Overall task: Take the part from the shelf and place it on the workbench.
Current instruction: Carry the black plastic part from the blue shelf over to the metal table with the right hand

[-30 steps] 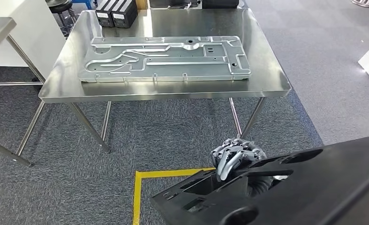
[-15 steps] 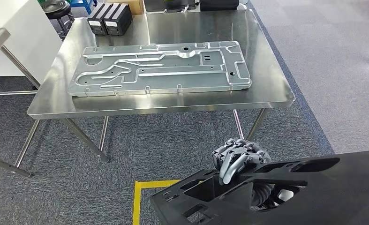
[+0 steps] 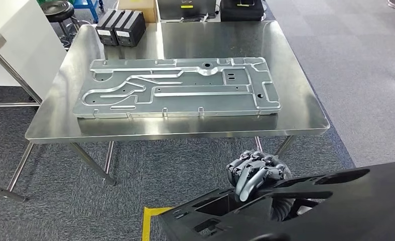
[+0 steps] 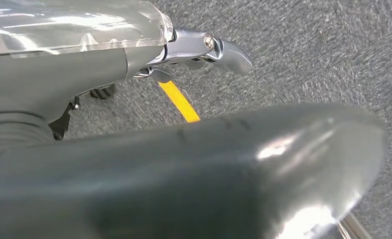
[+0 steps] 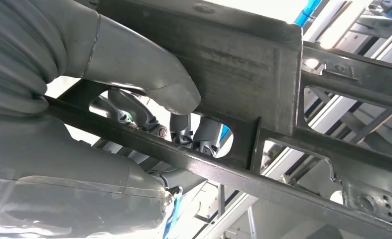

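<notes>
- Carrying the black part (image 3: 336,201) short of the worktop (image 3: 305,100), the right hand (image 3: 255,173) was clamped on one of its bars. The fingers were hooked through an opening and the thumb pressed the other face, seen close in the right wrist view.
- That hooked grip likely kept the big skeletal frame from sliding off in transit. The part was tilted, low on the near side of the worktop and over the carpet floor (image 3: 160,160), not yet above the steel.
- The left hand (image 4: 194,50) hung low on the near side of the worktop, above the carpet. I could not tell whether it was apart or closed, because a blurred dark shape covered most of that view.
- A large grey metal plate (image 3: 175,88) lay flat on the worktop, covering most of its middle.
- Two black boxes (image 3: 120,27) sat at the worktop's far left corner, well apart from the part.
- Yellow tape (image 3: 147,223) marked the floor on the near side of the worktop, just beside the part's lower end.
- A stool (image 3: 57,9) stood beyond the worktop's far left corner.
- Judgement: the plate was the main obstacle. Bare steel showed only as a near strip, the left and right margins and the far band, so the part would probably have to overlap the plate or sit at an edge.
- The worktop's near edge was a snag risk if the part came in too low.
</notes>
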Robot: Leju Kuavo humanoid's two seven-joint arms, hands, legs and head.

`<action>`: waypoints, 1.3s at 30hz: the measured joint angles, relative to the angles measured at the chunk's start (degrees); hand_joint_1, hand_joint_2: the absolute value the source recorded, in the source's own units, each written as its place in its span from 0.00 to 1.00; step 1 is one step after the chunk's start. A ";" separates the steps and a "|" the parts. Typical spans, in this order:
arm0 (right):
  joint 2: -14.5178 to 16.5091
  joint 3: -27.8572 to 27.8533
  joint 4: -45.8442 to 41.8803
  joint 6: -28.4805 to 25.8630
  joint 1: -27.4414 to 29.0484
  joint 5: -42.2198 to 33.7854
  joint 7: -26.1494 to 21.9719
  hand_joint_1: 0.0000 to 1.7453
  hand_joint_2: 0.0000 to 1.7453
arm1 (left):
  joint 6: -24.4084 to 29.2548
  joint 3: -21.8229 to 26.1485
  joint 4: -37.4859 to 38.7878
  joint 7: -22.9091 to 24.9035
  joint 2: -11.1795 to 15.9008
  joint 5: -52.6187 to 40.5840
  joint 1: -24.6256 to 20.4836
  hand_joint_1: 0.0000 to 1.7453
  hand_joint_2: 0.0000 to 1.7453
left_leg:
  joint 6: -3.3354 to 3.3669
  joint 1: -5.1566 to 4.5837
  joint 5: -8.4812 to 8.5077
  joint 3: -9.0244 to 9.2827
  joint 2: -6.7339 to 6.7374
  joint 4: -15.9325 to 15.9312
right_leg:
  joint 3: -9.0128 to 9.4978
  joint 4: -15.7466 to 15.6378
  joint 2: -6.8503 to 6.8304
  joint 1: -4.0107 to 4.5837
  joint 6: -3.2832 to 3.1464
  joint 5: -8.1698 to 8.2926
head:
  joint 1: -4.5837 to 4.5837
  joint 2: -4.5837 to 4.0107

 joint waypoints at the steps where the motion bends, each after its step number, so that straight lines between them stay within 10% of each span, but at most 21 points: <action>1: 0.00 -0.01 -0.01 0.01 0.07 0.01 0.00 1.00 1.00 | 0.00 0.00 0.00 -0.01 -0.01 0.00 0.05 0.00 0.00 | -0.01 0.01 -0.42 0.47 -0.04 0.00 | -1.32 0.95 -0.01 -0.10 0.16 -1.10 | 0.00 0.00; 7: 0.00 0.00 -0.01 0.04 0.12 0.01 0.00 1.00 1.00 | 0.00 0.00 0.00 -0.01 -0.03 0.00 0.12 0.00 0.00 | -0.24 0.18 -1.77 2.26 -0.18 0.02 | -1.91 -2.48 -0.04 -0.28 0.31 0.28 | 0.01 0.00; 11: -0.06 -0.90 -0.23 0.46 0.97 -0.09 0.00 1.00 1.00 | -0.10 0.00 0.00 -0.26 -0.09 -0.02 -0.07 0.00 0.00 | -1.96 0.11 -5.08 5.40 -0.40 0.25 | -0.11 -14.69 -0.03 0.08 -1.35 12.59 | -0.03 0.00; 14: -0.12 -1.74 -1.00 1.16 1.75 0.26 0.00 1.00 1.00 | -0.16 0.00 0.00 -0.38 -0.04 -0.04 -0.17 0.00 0.00 | -2.74 0.22 -4.90 4.56 -0.15 3.54 | 1.85 -15.29 0.03 -0.16 -2.56 11.70 | -0.04 0.00; 19: -0.04 -2.62 -2.13 0.72 2.69 1.79 0.00 1.00 1.00 | -0.01 0.01 0.00 -0.38 -0.05 -0.11 0.05 0.00 0.00 | -3.64 0.58 -10.80 -5.58 0.00 16.41 | 5.27 -15.52 0.06 -0.08 -3.15 8.82 | -0.04 0.00; 21: -0.04 -2.79 -2.92 -0.55 2.92 2.75 0.00 1.00 1.00 | 0.14 0.02 0.00 -0.36 -0.03 -0.11 0.23 0.00 0.00 | -3.38 0.57 -8.99 -6.28 0.01 12.89 | 7.17 -15.53 0.14 0.01 -3.06 7.41 | -0.04 0.00; 25: -0.06 -2.96 -4.51 -3.03 3.34 4.51 0.00 1.00 1.00 | 0.48 0.07 0.00 -0.27 0.08 -0.13 0.50 0.00 0.00 | -1.85 -0.10 2.18 -4.93 0.13 2.63 | 9.72 -15.57 0.43 0.21 -2.18 5.02 | -0.03 0.00; 30: -1.04 -2.33 -8.31 -13.88 4.36 9.76 0.00 1.00 1.00 | 1.87 1.01 0.00 -0.31 -0.01 -0.03 0.26 0.00 0.00 | -0.63 0.18 2.07 -2.98 0.08 0.59 | 9.82 -13.67 0.32 0.08 -0.58 2.45 | -0.03 0.00; 33: -2.60 -0.01 -9.49 -24.30 5.13 11.86 0.13 1.00 1.00 | 2.52 2.33 0.00 -0.53 -0.19 -0.02 0.43 0.00 0.00 | -0.14 0.24 1.33 -2.07 0.06 0.20 | 3.01 -2.98 0.14 -0.10 -0.15 -1.09 | -0.02 0.00; 35: -3.61 -0.30 -6.93 -27.86 2.65 11.49 1.84 1.00 1.00 | 2.55 2.95 0.00 -0.73 -0.32 0.01 0.65 0.00 0.00 | -0.16 0.19 0.70 -1.46 0.04 0.25 | -0.22 -0.64 0.09 -0.15 0.00 0.69 | -0.03 0.00; 39: -5.88 -10.99 14.56 -29.78 -13.50 19.18 5.72 1.00 1.00 | 1.77 3.63 0.00 -1.36 -0.59 -0.10 0.03 0.00 0.00 | -0.40 -0.23 -0.32 -0.31 0.04 0.72 | 2.59 -13.08 0.21 0.04 -0.66 10.34 | -0.03 0.00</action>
